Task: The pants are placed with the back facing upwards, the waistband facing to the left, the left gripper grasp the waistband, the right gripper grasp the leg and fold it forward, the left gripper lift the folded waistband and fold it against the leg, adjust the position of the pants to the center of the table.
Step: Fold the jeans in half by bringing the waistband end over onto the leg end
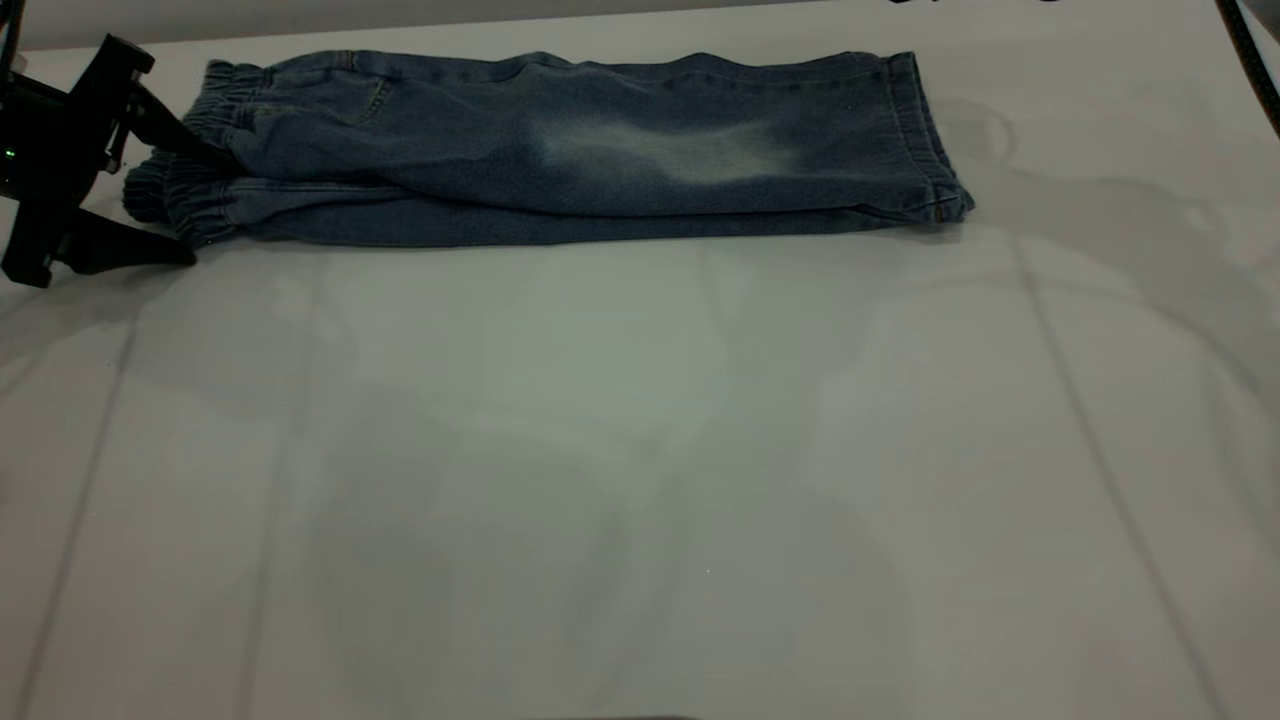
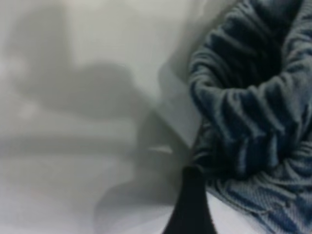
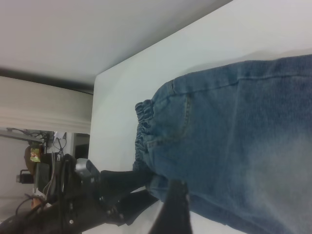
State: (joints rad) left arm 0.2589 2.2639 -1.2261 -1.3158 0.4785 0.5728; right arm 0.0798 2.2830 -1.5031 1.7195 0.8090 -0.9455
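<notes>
Exterior view, upper half of the frame: the pants (image 1: 560, 150), blue denim trousers, lie folded lengthwise on the white table (image 1: 640, 480), the leg (image 1: 690, 150) with the pale faded patch uppermost and its hem (image 1: 925, 130) toward the upper right. The long axis of the folded pants runs left to right across the frame, parallel to the table's far edge. The gathered waistband (image 1: 200, 150) forms the left end, at the upper left of the frame. The left gripper (image 1: 185, 205) stands at this end with its two black fingers spread wide: the upper finger (image 1: 175, 135) reaches onto the waistband, the lower finger (image 1: 120, 245) rests on the table just below it, so nothing is clamped yet. The left wrist view shows the ruffled waistband (image 2: 243, 112) close beside one dark fingertip (image 2: 190, 204). The right gripper is outside the exterior view; in the right wrist view only a dark finger (image 3: 170, 214) of it shows, so its state cannot be told. Judged from this layout, the coming fold carries the waistband rightward along the long axis toward the hem, and the left arm is by far the nearer.
</notes>
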